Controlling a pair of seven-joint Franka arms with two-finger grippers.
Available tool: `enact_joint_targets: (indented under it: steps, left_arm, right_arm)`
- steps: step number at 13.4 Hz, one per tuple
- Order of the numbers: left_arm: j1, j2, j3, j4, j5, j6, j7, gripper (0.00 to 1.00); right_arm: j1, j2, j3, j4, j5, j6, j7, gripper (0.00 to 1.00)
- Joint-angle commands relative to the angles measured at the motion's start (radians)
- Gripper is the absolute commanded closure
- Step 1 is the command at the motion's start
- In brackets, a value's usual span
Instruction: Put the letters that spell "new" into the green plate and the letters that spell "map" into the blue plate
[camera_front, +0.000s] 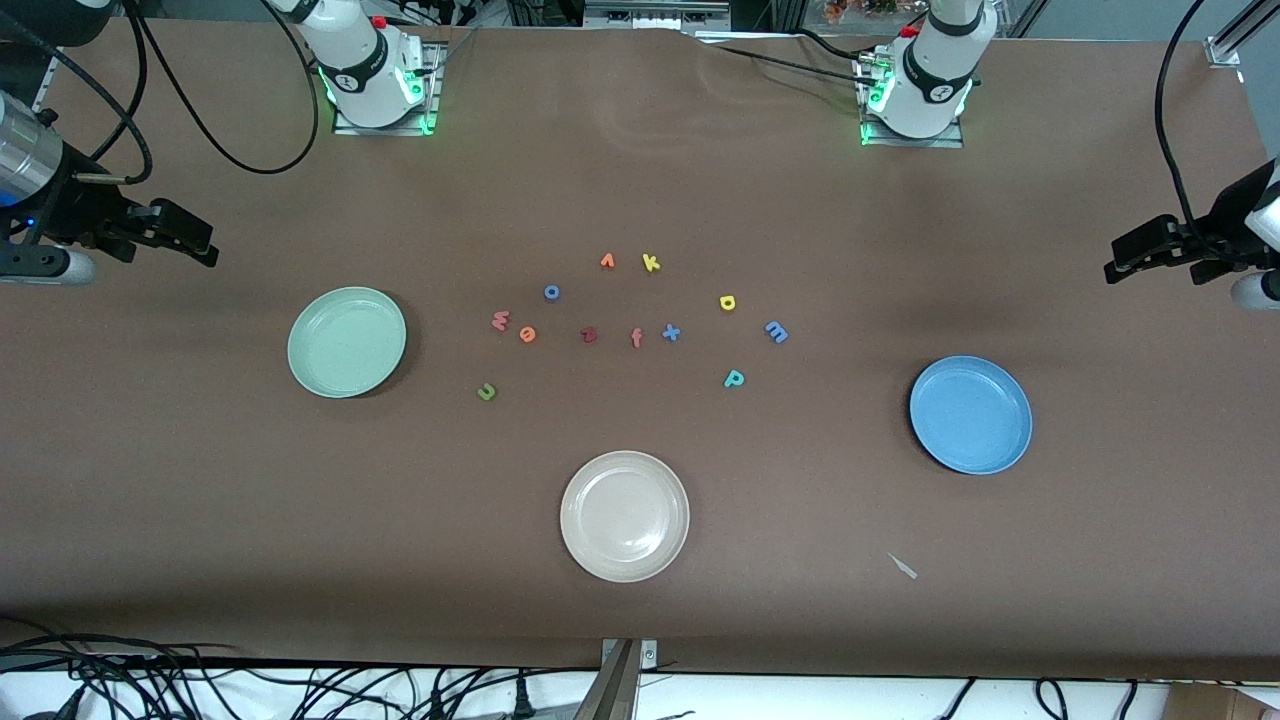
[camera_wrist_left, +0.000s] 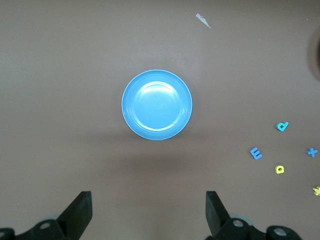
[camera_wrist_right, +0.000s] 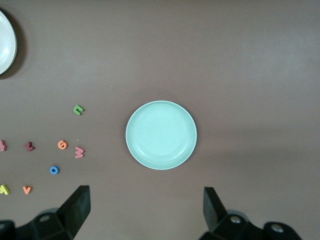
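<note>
- Nothing of the task is judged done: the green plate and the blue plate are both seen empty.
- The green plate is found toward the right arm's end of the counter, the blue plate toward the left arm's end; neither is close to an edge.
- All six wanted letters are seen lying loose on the counter's middle, between the two plates.
- For "new": the green n, the orange e and the pink w are grouped on the green plate's side of the cluster, none touching it. The n lies nearest the front camera of the three.
- For "map": the blue m, the yellow a and the teal p are grouped on the blue plate's side, well apart from that plate.
- Six pick-and-place moves are therefore judged left.
- Letters to be left alone are scattered among them: a dark red letter, a coral f, a blue x, a yellow k, a blue o and an orange letter.
- A white plate, empty, is placed toward the counter's front edge.
- The left pincer is held spread and empty, high over the counter's left-arm end.
- The right pincer is held spread and empty over the right-arm end.
</note>
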Motion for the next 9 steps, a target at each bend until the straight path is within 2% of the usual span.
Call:
enact_joint_targets:
  steps: [1, 6, 9]
  left_arm:
    - [0.005, 0.008, 0.001, 0.02, -0.017, -0.011, 0.019, 0.0]
    - [0.005, 0.008, 0.001, 0.02, -0.017, -0.009, 0.017, 0.0]
    - [0.005, 0.008, 0.001, 0.02, -0.017, -0.008, 0.011, 0.0]
  right_arm:
    - [0.041, 0.029, -0.001, 0.005, -0.014, -0.034, -0.004, 0.0]
    - [0.075, 0.077, 0.001, 0.003, -0.02, -0.026, 0.008, 0.0]
    - [0.122, 0.115, 0.001, 0.0, -0.02, 0.001, 0.153, 0.0]
